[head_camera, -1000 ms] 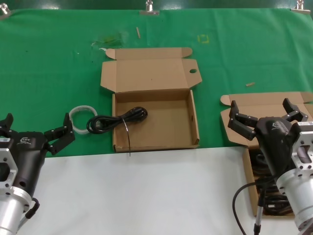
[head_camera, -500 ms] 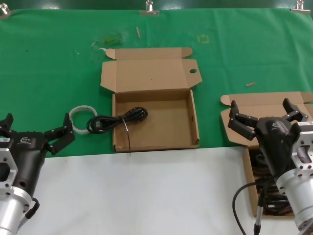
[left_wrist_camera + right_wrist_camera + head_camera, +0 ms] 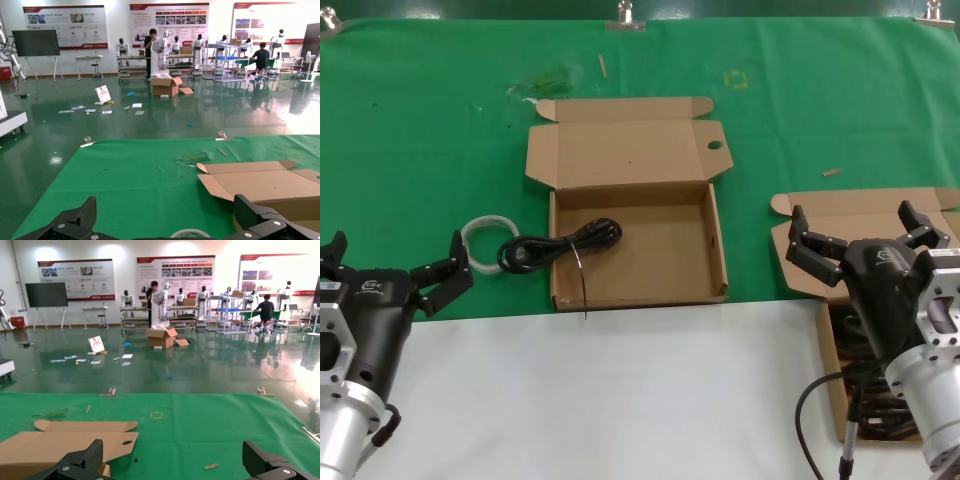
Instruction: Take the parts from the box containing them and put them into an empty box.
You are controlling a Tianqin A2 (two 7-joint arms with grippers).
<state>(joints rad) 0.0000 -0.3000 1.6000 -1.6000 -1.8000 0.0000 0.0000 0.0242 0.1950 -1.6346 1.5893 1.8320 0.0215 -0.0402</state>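
Both arms low at the near edge, nothing in hand. Left gripper [image 3: 395, 270] sits at the near left with fingers spread wide and empty; right gripper [image 3: 865, 238] hangs over the shallow brown cardboard box with the plain lid [image 3: 850, 212] at the near right, fingers also spread wide and empty. That source box is mostly hidden behind the right arm; dark coiled cables [image 3: 865, 395] show inside it below the wrist, count not readable. The target, a shallow brown cardboard mailer box with a small round hole in its hinged lid [image 3: 695, 255], sits mid-table on the green cloth [image 3: 420, 150], lid folded back. One black coiled power cable with a thin tie [image 3: 560, 245] is draped over its left wall: part inside, plug end hanging out on the cloth, close to a white translucent ring [image 3: 485, 232], contact not clear. Judgement: task is early, most parts not moved yet. Risks: the straddling cable could slide back out, or get dragged if a later drop snags the tie sticking up at the front wall. The left gripper reaching for it could catch the ring instead, since they sit so close. On the right, the bundles look piled together, so a grasp may lift two tangled coils or hook a loose loop and tip the light box. Lid flaps on both boxes lie folded back on the far side.
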